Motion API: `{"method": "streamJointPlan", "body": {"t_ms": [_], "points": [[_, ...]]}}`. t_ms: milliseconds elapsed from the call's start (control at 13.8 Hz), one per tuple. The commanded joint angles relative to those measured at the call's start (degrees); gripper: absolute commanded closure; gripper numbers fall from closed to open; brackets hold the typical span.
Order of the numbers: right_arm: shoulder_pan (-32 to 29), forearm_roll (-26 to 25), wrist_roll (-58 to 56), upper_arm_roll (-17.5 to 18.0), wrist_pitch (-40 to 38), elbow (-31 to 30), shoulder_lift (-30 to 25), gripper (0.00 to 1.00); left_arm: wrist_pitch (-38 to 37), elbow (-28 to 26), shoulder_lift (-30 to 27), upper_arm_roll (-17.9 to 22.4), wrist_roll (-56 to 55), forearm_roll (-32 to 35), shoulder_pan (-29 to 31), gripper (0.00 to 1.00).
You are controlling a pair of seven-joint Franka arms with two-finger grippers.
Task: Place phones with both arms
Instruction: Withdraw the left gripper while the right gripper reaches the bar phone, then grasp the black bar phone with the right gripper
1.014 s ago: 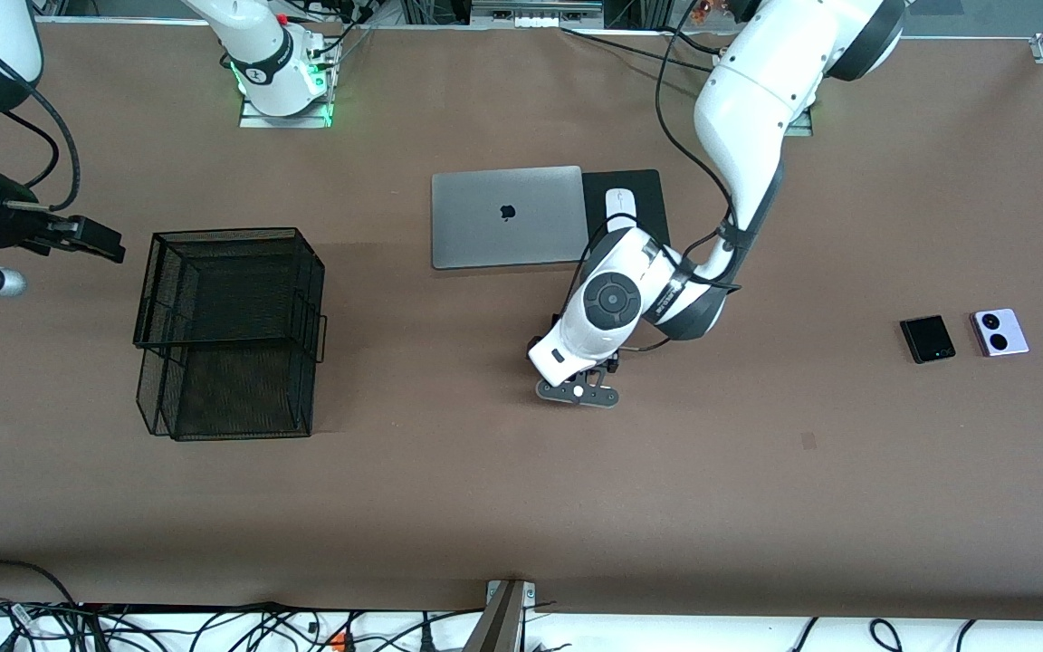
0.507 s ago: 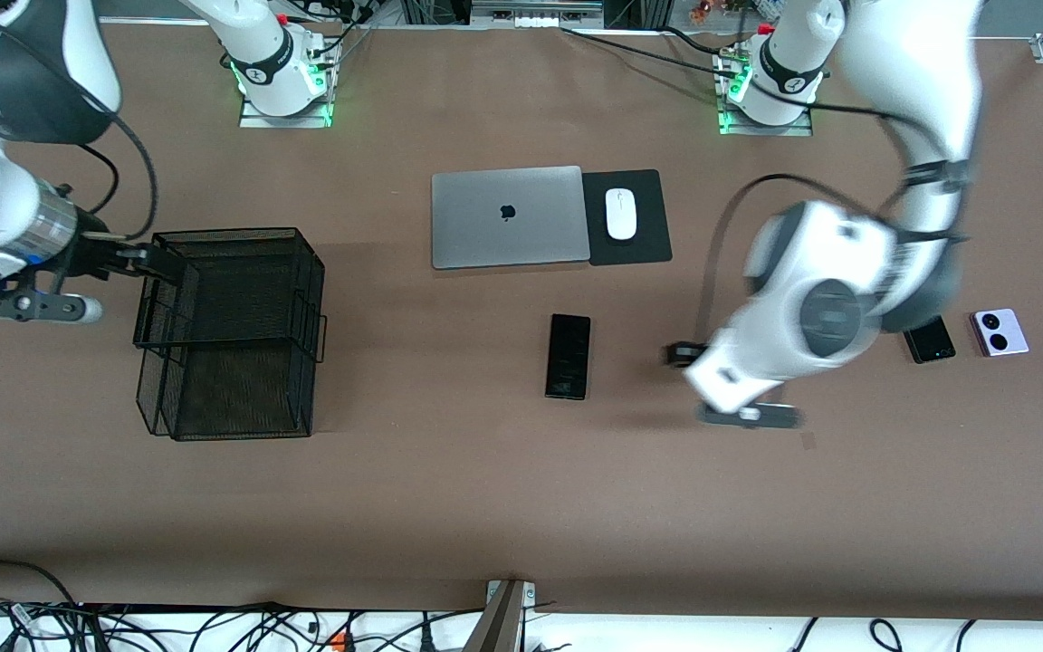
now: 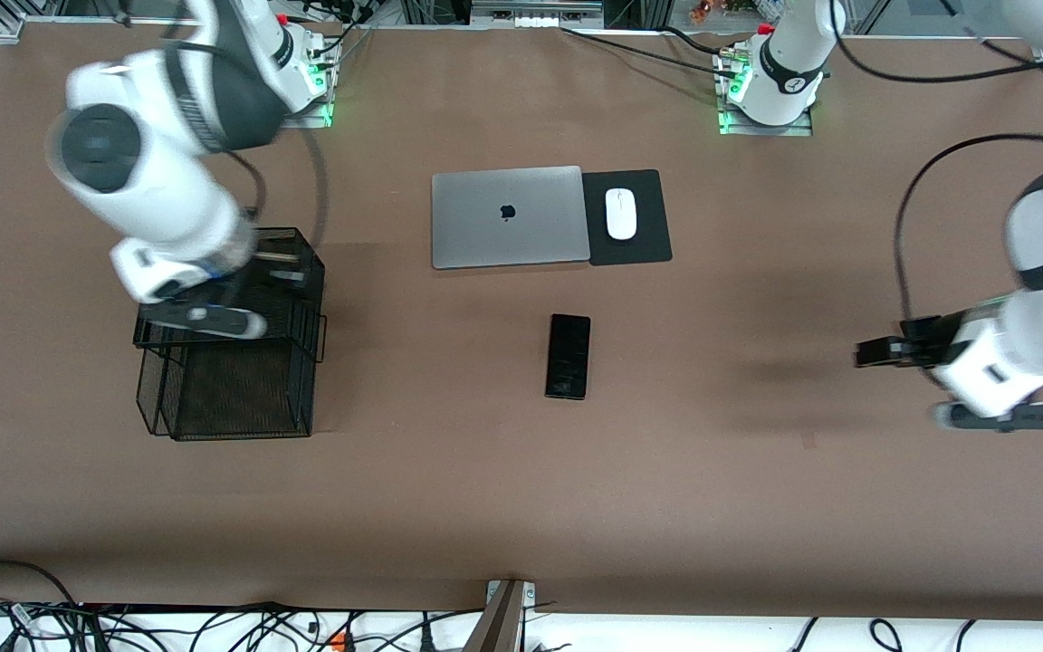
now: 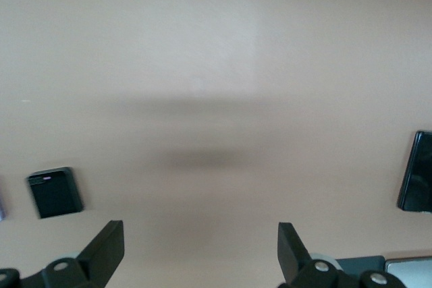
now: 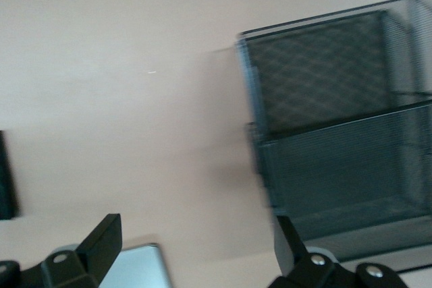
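Observation:
The long black phone (image 3: 568, 356) lies flat mid-table, nearer the front camera than the laptop; it also shows at the edge of the left wrist view (image 4: 422, 172) and of the right wrist view (image 5: 5, 180). The small black folded phone (image 4: 55, 192) lies on the table at the left arm's end. The left arm hides it and the lilac-white phone in the front view. My left gripper (image 3: 882, 351) (image 4: 200, 251) hangs open and empty over bare table there. My right gripper (image 3: 284, 267) (image 5: 196, 251) is open and empty over the mesh basket's rim.
A black wire-mesh basket (image 3: 227, 335) (image 5: 337, 133) stands toward the right arm's end. A closed silver laptop (image 3: 506, 215) (image 5: 135, 268) and a white mouse (image 3: 620, 214) on a black pad (image 3: 648, 244) lie nearer the robot bases.
The left arm has swung from above the long phone to its own end of the table, uncovering that phone and covering the two small ones. The right arm has swung in over the basket.

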Motion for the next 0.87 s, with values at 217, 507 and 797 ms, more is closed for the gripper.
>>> {"method": "streamJointPlan", "body": {"t_ms": [217, 507, 797], "points": [[13.5, 0.2, 16.2, -0.9, 1.9, 19.2, 18.1, 0.0, -2.4, 2.5, -4.6, 2.8, 0.1, 5.1, 0.0, 0.0], [18.7, -0.3, 26.4, -1.2, 6.3, 30.1, 30.0, 0.0, -6.3, 2.5, -4.8, 2.2, -0.3, 6.1, -0.3, 0.0], [21.5, -1.6, 33.1, -1.5, 14.7, 30.3, 34.8, 0.0, -7.6, 2.6, -5.0, 2.2, -0.2, 6.1, -0.4, 0.0]]}}
